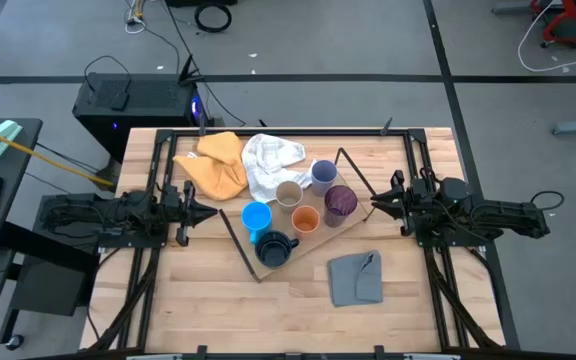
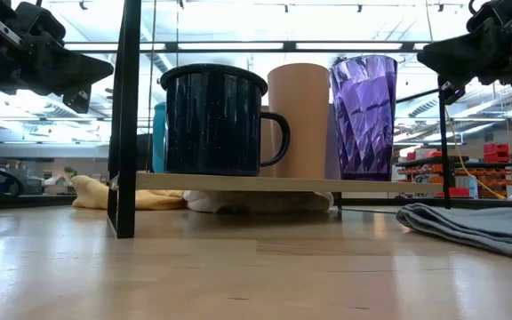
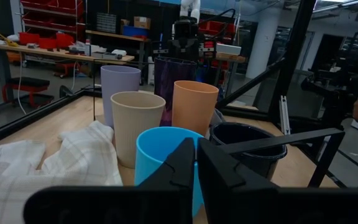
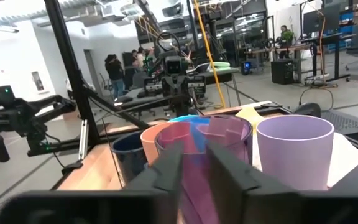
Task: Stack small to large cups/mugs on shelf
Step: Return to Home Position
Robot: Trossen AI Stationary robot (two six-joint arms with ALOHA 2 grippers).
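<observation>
Six cups stand upright on the light-wood shelf [image 1: 313, 252], which is raised on black wire legs [image 2: 124, 133]: lavender [image 1: 323, 173], beige [image 1: 288, 193], purple [image 1: 340, 201], orange [image 1: 305, 219], bright blue [image 1: 256, 217] and the dark navy mug [image 1: 273, 247]. My left gripper [image 1: 203, 212] hovers shut and level, left of the blue cup [image 3: 160, 149]. My right gripper [image 1: 375, 205] hovers level just right of the purple cup [image 4: 201, 134], apart from it, its fingers a little open with nothing between them.
A yellow cloth [image 1: 216, 165] and a white cloth [image 1: 268, 160] lie at the shelf's far left side, the white one reaching under it. A grey cloth [image 1: 355, 277] lies on the table near the shelf's front right. People stand in the room beyond.
</observation>
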